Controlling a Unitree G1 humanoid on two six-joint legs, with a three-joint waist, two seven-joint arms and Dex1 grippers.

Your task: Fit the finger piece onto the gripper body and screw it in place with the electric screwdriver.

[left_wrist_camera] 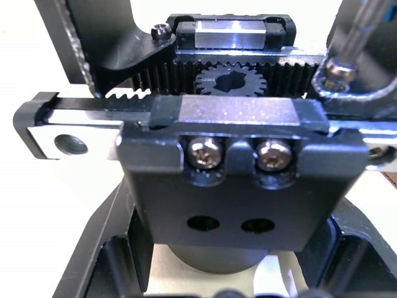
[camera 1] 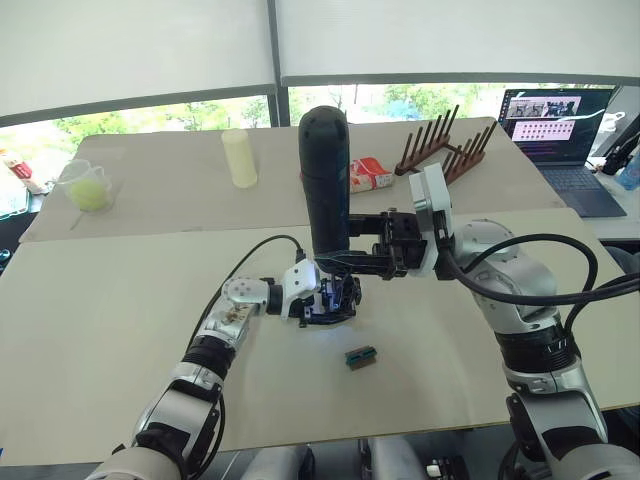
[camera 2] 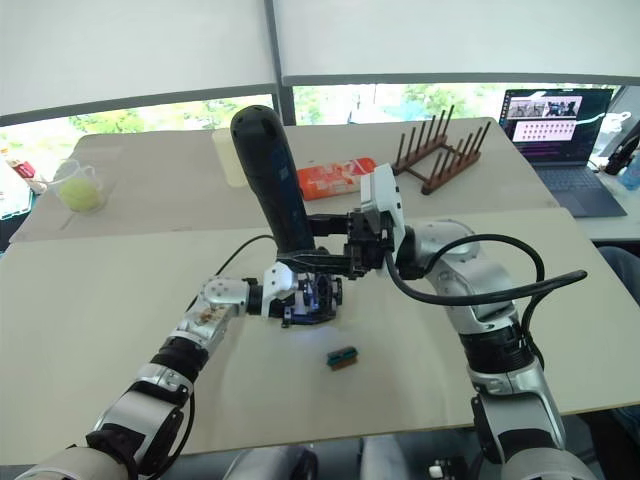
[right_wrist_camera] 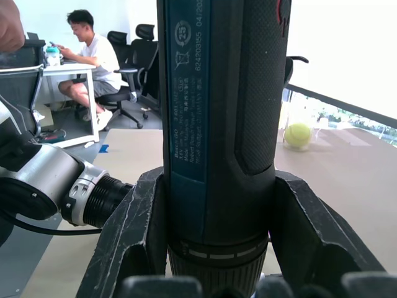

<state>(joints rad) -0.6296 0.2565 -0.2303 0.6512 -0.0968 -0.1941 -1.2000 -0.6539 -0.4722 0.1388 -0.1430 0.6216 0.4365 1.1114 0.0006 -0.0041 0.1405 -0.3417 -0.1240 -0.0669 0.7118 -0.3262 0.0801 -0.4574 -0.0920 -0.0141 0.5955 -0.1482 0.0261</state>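
My right gripper (camera 1: 345, 262) is clamped on the screwdriver (camera 1: 326, 180), held upright, tip down over the gripper body (camera 1: 338, 300) at table centre. My left gripper (camera 1: 322, 298) is at the body's 9 o'clock; I can't tell its finger state. A small block (camera 1: 360, 356) lies at the body's 5 o'clock.

Looks like an office-type lab space.
Open laptop (camera 1: 557, 125) far right, office chairs (right_wrist_camera: 138, 59), a person (right_wrist_camera: 93, 62) at a desk (right_wrist_camera: 59, 71).
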